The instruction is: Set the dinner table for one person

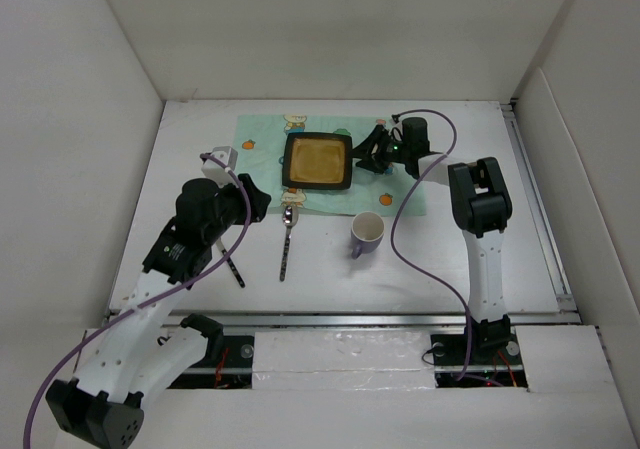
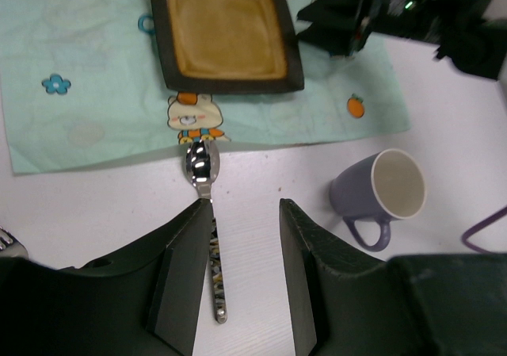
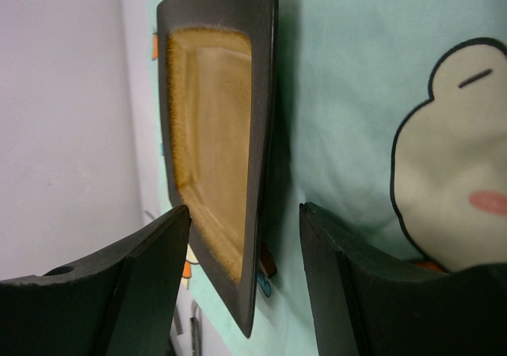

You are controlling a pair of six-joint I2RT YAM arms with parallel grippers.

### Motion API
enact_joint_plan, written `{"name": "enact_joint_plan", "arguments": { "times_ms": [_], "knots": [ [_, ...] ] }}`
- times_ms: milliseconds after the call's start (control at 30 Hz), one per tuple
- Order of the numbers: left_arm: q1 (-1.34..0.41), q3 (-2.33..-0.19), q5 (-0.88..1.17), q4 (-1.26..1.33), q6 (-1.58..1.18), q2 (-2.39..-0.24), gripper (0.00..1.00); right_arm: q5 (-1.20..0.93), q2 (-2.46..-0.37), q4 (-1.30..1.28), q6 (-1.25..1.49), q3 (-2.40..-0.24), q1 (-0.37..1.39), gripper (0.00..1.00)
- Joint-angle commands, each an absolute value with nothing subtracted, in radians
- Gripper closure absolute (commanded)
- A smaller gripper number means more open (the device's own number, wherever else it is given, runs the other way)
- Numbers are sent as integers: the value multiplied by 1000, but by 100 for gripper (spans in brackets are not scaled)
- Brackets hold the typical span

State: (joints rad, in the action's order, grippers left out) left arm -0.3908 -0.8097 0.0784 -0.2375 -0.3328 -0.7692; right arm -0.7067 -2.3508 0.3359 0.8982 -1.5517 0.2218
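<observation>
The white dinner table carries a mint-green bear-print placemat. On the mat lies a square dark plate with a tan centre. A patterned-handle spoon lies just in front of the mat, and a purple mug stands to its right. My left gripper is open and empty above the spoon, whose handle runs along the left finger. My right gripper is open at the plate's right side. In the right wrist view the plate's rim shows between its fingers.
A second dark-handled utensil lies on the table left of the spoon, beside my left arm. White walls enclose the table on three sides. A metal rail runs along the right edge. The mug has its handle toward the arms.
</observation>
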Motion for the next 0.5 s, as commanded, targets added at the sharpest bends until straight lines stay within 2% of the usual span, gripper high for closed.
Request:
{"name": "enact_joint_plan", "arguments": {
  "times_ms": [0, 233, 333, 400, 433, 467],
  "knots": [
    [-387, -813, 95, -256, -310, -844, 63, -605, -2195, 149, 714, -1615, 213, 37],
    [-448, -827, 69, -301, -310, -1014, 60, -456, -2013, 18, 552, -1545, 204, 37],
    [-457, -824, 54, -333, -316, -1104, 59, -388, -1878, 51, 535, -1422, 195, 44],
    [-457, -822, 49, -331, -318, -1149, 58, -325, -1757, 93, 531, -1314, 195, 59],
    [-457, -824, 52, -331, -318, -1167, 58, -309, -1714, 104, 523, -1280, 195, 69],
    [-457, -825, 48, -333, -319, -1211, 58, -272, -1677, 118, 520, -1247, 195, 89]
  ]
}}
